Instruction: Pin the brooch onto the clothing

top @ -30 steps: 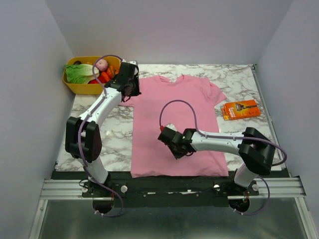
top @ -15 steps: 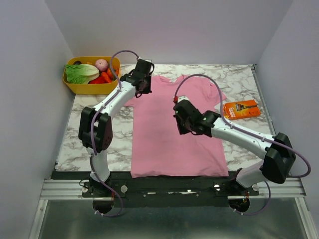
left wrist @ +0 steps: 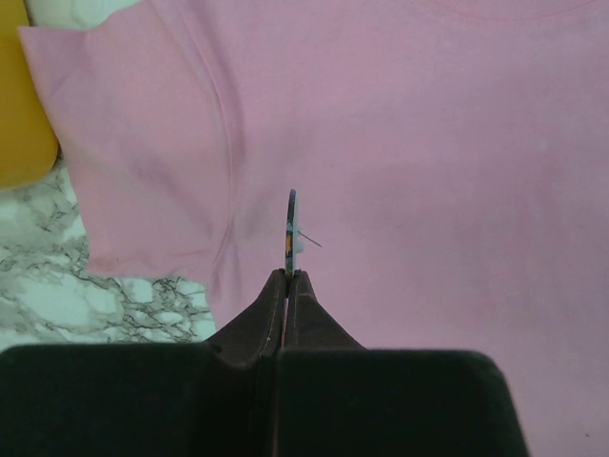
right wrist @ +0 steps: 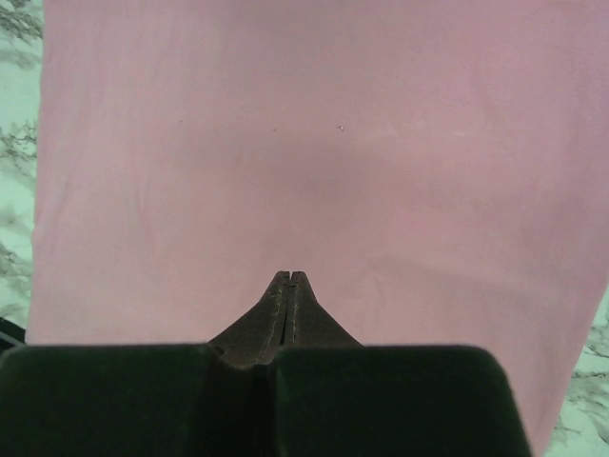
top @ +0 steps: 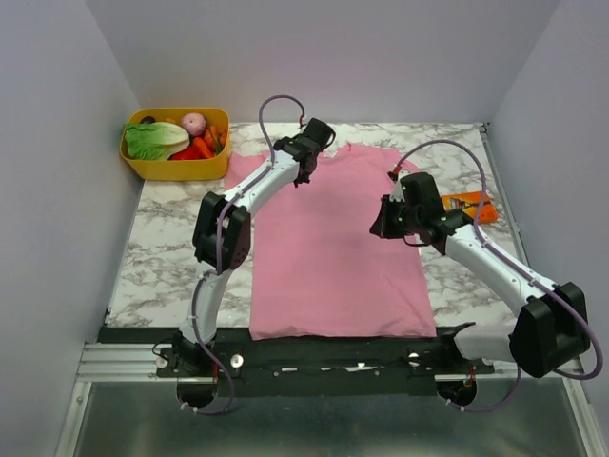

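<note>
Left gripper (left wrist: 288,277) was clenched on the brooch (left wrist: 292,223), edge-on over the pink T-shirt (left wrist: 428,143) beside a sleeve seam, pin sticking sideways. Right gripper (right wrist: 288,278) was pinched shut, empty, over the shirt. Likely needed: tilt pin toward fabric, right arm holding cloth taut, slow descent.

The T-shirt (top: 333,248) is soft pink cloth, matt, with stitched seams showing at the sleeve and neck. The brooch (left wrist: 292,224), seen edge-on, is a thin hard disc with a fine, pale, wire-like pin. The left claw (left wrist: 287,276) and right claw (right wrist: 289,278) are dark, matt and smooth. The tabletop (top: 190,257) has a smooth marble-pattern finish, white with grey veins. The tub (top: 171,169) is yellow plastic, slightly glossy. The orange pack (top: 466,202) looks like printed card. The rail (top: 114,360) is bare, dull-silver metal.
</note>
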{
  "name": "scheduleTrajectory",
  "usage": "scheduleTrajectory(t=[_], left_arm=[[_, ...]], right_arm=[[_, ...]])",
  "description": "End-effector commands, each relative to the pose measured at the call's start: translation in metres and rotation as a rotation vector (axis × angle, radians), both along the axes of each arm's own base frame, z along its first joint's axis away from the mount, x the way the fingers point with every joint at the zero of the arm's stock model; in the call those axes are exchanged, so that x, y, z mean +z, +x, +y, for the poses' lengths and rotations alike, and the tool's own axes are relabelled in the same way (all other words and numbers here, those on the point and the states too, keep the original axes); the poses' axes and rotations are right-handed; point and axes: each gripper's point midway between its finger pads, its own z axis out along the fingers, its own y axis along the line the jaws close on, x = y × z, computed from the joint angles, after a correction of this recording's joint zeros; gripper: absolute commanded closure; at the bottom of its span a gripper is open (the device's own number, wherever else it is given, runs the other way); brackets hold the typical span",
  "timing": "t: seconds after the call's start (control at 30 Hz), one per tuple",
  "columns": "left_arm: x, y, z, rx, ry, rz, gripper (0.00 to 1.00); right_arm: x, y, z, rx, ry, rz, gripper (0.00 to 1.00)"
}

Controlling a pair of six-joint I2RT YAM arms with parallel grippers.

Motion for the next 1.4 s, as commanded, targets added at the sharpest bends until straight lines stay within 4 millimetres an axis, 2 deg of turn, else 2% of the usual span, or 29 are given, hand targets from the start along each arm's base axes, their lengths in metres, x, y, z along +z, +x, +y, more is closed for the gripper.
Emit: scheduleTrajectory(t=[0.0,0.17,0.2,0.27,0.3,0.37,0.4,0.53,0.6,0.87,1.1,1.37], left_arm=[[-0.007,0.001,0.024,0.051,0.194,0.003,1.0],[-0.014,0.008,0.027,0.042,0.326,-0.023,1.0],[-0.023,0.007,0.025,0.036,0.357,-0.013,1.0],[-0.021,0.011,0.027,0.045,0.411,-0.033,1.0],[-0.029,0.011,0.025,0.028,0.443,-0.025,1.0],[-0.028,0.016,0.021,0.023,0.466,-0.042,1.0],[-0.035,0.017,0.02,0.01,0.497,-0.035,1.0],[-0.032,0.023,0.011,-0.006,0.56,-0.072,1.0],[-0.034,0.025,0.013,0.001,0.601,-0.083,1.0],[-0.042,0.029,0.008,-0.045,0.668,-0.058,1.0],[-0.061,0.025,0.001,-0.084,0.716,-0.025,1.0],[-0.075,0.023,0.003,-0.098,0.75,0.011,1.0]], right_arm=[[0.004,-0.001,0.007,0.064,0.131,0.013,0.98],[-0.004,0.004,-0.004,0.043,0.159,0.033,0.98],[-0.006,0.005,-0.008,0.034,0.161,0.04,0.98],[-0.007,0.007,-0.012,0.028,0.166,0.041,0.98],[-0.009,0.007,-0.014,0.023,0.172,0.047,0.98],[-0.01,0.009,-0.016,0.019,0.179,0.051,0.98],[-0.011,0.009,-0.017,0.017,0.188,0.057,0.98],[-0.011,0.01,-0.02,0.012,0.205,0.064,0.98],[-0.011,0.008,-0.018,0.018,0.217,0.072,0.98],[-0.012,0.007,-0.018,0.019,0.224,0.072,0.98],[-0.015,0.004,-0.018,0.025,0.228,0.077,0.98],[-0.019,0.0,-0.017,0.041,0.232,0.083,0.98]])
